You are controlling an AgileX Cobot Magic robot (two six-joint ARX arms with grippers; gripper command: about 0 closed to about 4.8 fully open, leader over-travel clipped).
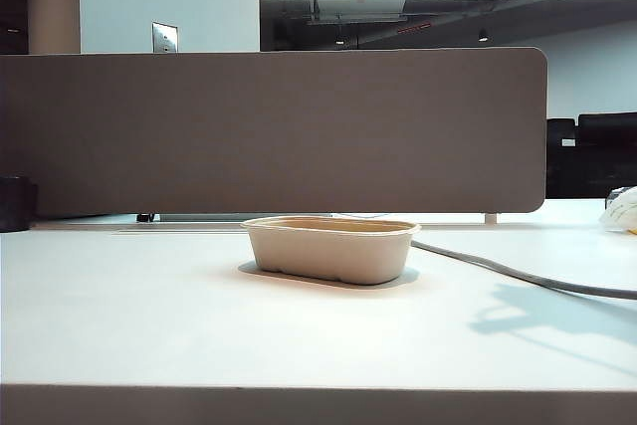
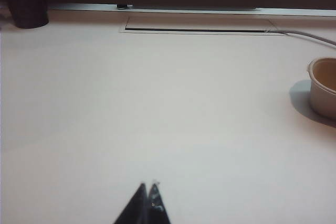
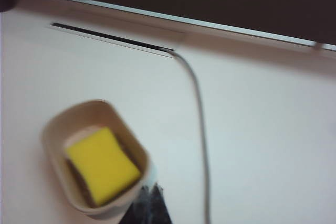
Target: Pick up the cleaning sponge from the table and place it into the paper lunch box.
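Table (image 1: 149,325) top is bare and wide on both sides of the paper lunch box (image 1: 331,249), which sits near the middle, well back from the front edge. A grey cable (image 1: 518,276) runs off toward the right edge. Only the right wrist view shows the cleaning sponge (image 3: 102,165), lying yellow side up inside the box. The right gripper (image 3: 149,203), tips together, is above the box rim. The left gripper (image 2: 147,203), also pinched together, hangs over bare table, well apart from the box.

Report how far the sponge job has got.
Done: the bright yellow foam cleaning sponge lies inside the beige paper-pulp lunch box on the white table. In hand: nothing; the right gripper is shut and empty beside the box, the left gripper shut over bare table. Left: nothing visible.
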